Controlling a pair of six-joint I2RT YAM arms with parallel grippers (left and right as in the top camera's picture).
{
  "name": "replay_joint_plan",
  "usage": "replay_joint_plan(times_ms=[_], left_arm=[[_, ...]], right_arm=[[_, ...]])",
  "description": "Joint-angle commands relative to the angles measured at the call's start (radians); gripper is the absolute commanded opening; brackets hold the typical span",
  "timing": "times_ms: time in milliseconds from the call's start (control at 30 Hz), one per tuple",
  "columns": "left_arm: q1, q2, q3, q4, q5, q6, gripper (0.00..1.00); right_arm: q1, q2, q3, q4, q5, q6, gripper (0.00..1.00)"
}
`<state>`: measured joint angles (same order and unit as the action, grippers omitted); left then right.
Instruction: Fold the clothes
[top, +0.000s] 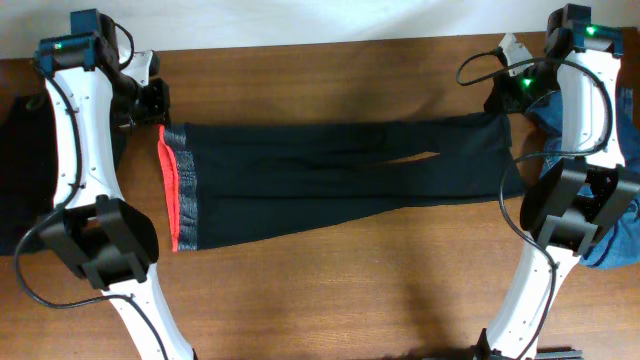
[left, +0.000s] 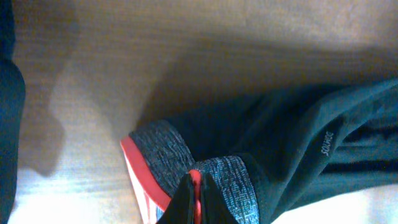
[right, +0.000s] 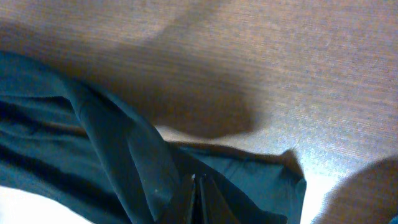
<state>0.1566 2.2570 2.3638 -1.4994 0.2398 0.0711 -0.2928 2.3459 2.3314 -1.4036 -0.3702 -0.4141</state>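
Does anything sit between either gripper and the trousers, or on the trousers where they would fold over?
Nothing visible does. The left gripper is shut on the waistband corner and the right gripper on a leg hem, both pinching the trousers directly. The blue denim garment lies beyond the hem end.

left tool (left: 195, 198) clamped on red-edged grey waistband (left: 163, 151), black trousers (left: 292, 134) trailing right, wooden table (left: 186, 43)

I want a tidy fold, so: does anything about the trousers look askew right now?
Slightly. The trousers' far edge is held up off the table, but the legs do not line up: a thin gap opens between them near the hems, and the near edge slants. The left hand pinches the waistband corner, the right hand a hem.
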Motion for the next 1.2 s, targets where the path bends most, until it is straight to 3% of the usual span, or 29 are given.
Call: replay_joint_plan(times_ms=[0, 767, 967, 1167], left_arm=[[-0.002, -0.023, 0.014, -0.018, 0.008, 0.006, 0.0], [-0.076, -0.077, -0.043, -0.05, -0.027, -0.025, 0.01], [-0.076, -0.143, -0.176, 0.008, -0.027, -0.034, 0.01], [-0.076, -0.345, -0.417, 0.156, -0.03, -0.079, 0.01]], right_arm=[[-0.021, -0.063, 0.019, -0.016, -0.039, 0.006, 0.04], [-0.043, -0.135, -0.01, -0.137, 0.001, 0.0, 0.04], [-0.063, -0.135, -0.012, -0.168, 0.007, 0.003, 0.04], [-0.076, -0.135, -0.012, -0.199, 0.0, 0.007, 0.04]])
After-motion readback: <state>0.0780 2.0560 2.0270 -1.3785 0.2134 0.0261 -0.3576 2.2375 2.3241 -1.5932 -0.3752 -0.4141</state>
